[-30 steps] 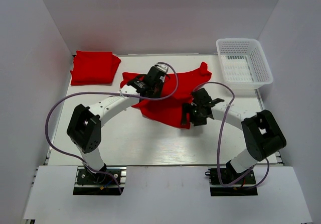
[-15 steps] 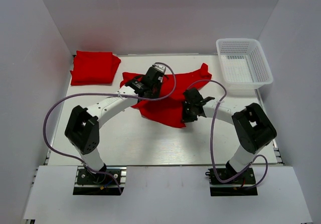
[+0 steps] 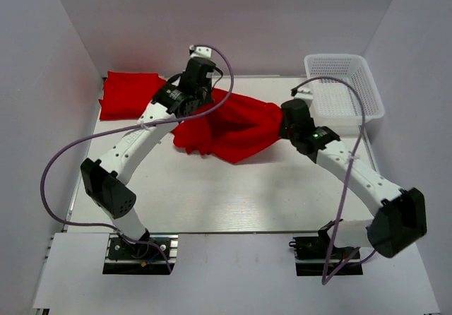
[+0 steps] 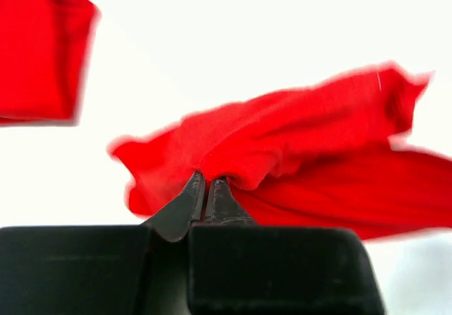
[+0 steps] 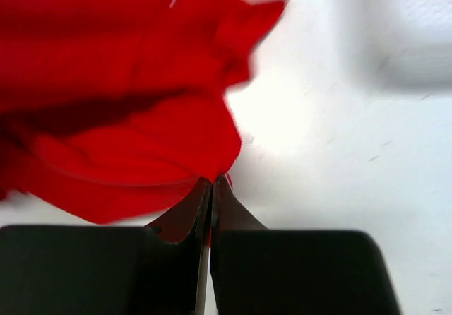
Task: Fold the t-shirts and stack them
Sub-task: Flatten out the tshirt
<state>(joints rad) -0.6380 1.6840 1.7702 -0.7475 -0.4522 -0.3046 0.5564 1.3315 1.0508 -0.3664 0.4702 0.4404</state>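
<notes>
The left end effector (image 4: pixel 207 188) and the right end effector (image 5: pixel 212 186) are each closed on an edge of the unfolded red t-shirt (image 3: pixel 233 128), which hangs stretched between them over the far half of the table (image 3: pixel 212 195), while the folded red t-shirt (image 3: pixel 131 94) lies in the far left corner

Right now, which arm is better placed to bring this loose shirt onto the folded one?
Probably left. The left gripper pinches the loose shirt nearest the folded shirt; the right gripper holds the far end, beside the basket.
</notes>
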